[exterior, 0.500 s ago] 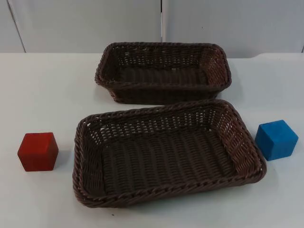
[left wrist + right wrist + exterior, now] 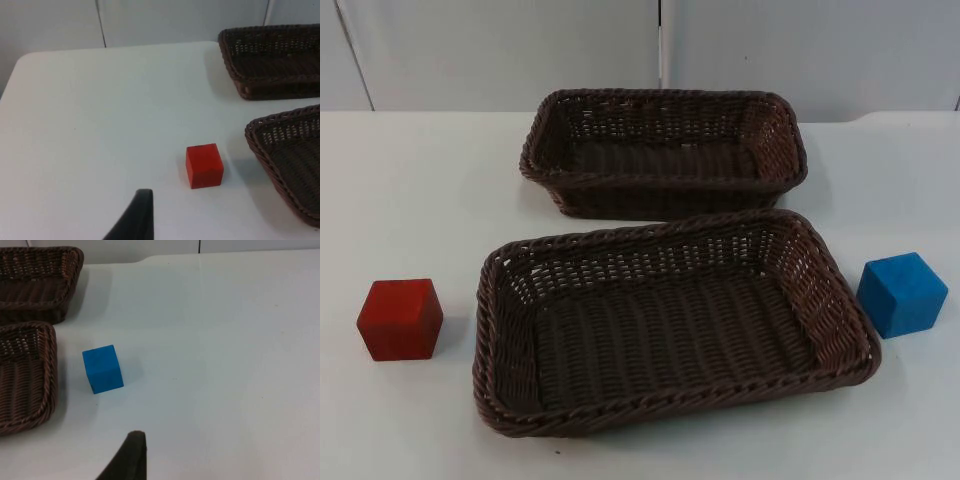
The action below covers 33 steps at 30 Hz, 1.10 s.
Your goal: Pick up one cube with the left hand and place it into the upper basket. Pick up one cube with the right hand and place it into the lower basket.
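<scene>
A red cube [image 2: 400,318] rests on the white table, left of the lower basket [image 2: 670,400]. On that basket's right side sits a blue cube [image 2: 902,294]. The upper basket [image 2: 660,182] stands behind the lower one, nearer the wall. Both baskets are dark brown wicker with nothing inside. My left gripper [image 2: 135,220] rises slowly above the table, well short of the red cube [image 2: 204,166]. My right gripper [image 2: 127,460] waits above the table, short of the blue cube [image 2: 103,369]. Neither gripper touches anything.
The grey partition wall [image 2: 520,50] closes the table behind the upper basket. Bare white table [image 2: 410,190] lies around both cubes. The baskets stand close together, almost touching.
</scene>
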Tool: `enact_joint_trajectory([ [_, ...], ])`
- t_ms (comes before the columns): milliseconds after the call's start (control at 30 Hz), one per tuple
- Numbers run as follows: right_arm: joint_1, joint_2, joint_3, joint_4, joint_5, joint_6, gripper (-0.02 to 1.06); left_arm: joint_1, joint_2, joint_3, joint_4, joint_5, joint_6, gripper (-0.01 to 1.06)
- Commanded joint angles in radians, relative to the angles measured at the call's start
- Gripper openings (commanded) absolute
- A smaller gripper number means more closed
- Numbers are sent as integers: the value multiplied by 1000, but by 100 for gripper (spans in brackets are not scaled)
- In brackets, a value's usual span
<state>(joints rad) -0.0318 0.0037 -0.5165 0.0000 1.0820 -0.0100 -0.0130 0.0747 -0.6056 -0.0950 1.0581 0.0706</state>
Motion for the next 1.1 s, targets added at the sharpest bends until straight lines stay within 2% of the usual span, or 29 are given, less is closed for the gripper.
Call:
enact_joint_trajectory([
  [0,-6,-4,2,0,-3,-1,105,3,6,-9,-20,-16,-4,105],
  [367,-6,-4,2,0,-3,-1,105,3,7,-9,6,-25,-4,105],
  [567,-6,-4,2,0,-3,-1,105,3,95,-9,6,-111,-4,105],
  [800,-6,-4,2,0,-3,-1,105,3,383,-11,-2,-328,2,105],
  [833,-6,-4,2,0,-3,-1,105,3,383,-11,-2,-328,2,105],
  [933,-6,-4,2,0,-3,-1,105,3,497,-11,-5,-405,2,105],
  [1067,-6,-4,2,0,-3,-1,105,3,611,-43,-5,-420,2,105],
])
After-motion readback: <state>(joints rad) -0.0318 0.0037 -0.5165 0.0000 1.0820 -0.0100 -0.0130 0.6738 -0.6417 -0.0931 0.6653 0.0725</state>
